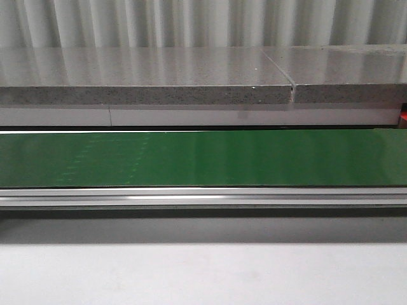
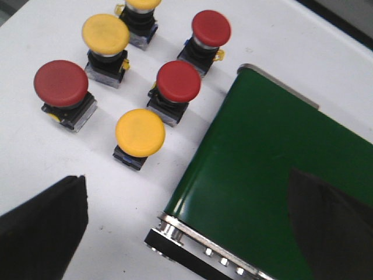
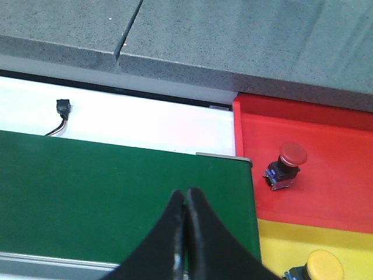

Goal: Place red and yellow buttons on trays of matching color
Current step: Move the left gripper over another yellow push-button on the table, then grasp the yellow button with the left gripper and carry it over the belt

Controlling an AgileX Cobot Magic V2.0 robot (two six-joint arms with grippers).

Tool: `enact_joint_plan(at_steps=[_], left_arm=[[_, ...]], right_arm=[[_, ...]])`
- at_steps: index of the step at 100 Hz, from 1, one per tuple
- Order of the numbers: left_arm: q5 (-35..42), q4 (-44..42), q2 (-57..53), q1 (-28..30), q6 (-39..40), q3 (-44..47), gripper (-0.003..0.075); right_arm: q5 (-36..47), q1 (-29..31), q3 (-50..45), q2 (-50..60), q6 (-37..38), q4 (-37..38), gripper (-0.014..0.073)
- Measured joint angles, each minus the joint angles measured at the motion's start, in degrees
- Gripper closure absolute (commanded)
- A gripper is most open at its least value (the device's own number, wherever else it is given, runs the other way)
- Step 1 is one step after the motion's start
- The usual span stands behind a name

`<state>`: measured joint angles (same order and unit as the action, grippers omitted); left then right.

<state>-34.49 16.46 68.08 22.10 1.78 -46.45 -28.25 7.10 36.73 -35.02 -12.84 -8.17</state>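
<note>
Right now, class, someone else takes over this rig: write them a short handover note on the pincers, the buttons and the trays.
Left pincer: open, empty, hanging over the conveyor belt end.
Right pincer: shut, empty, over the belt.
Done: one red button on the red tray; one yellow button on the yellow tray.
Left: six buttons beside the belt, three red, three yellow.

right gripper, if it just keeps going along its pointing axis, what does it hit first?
Most likely the green belt: the right gripper, fingers together and holding nothing, is over its end by the red tray. Height above the belt can't be judged.
</note>
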Motion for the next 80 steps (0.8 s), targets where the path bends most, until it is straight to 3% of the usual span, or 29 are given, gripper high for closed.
enact_joint_plan(at_steps=[44,80], left_arm=[[2.05,0.0,15.4,0.79,0.0,-5.46,0.0069],[4.6,0.0,21.86,0.79,0.09,-6.83,0.0069]], right_arm=[[0.0,0.0,0.0,0.0,-0.09,0.0,0.0662],[0.0,0.0,0.0,0.0,-0.09,0.0,0.0662]])
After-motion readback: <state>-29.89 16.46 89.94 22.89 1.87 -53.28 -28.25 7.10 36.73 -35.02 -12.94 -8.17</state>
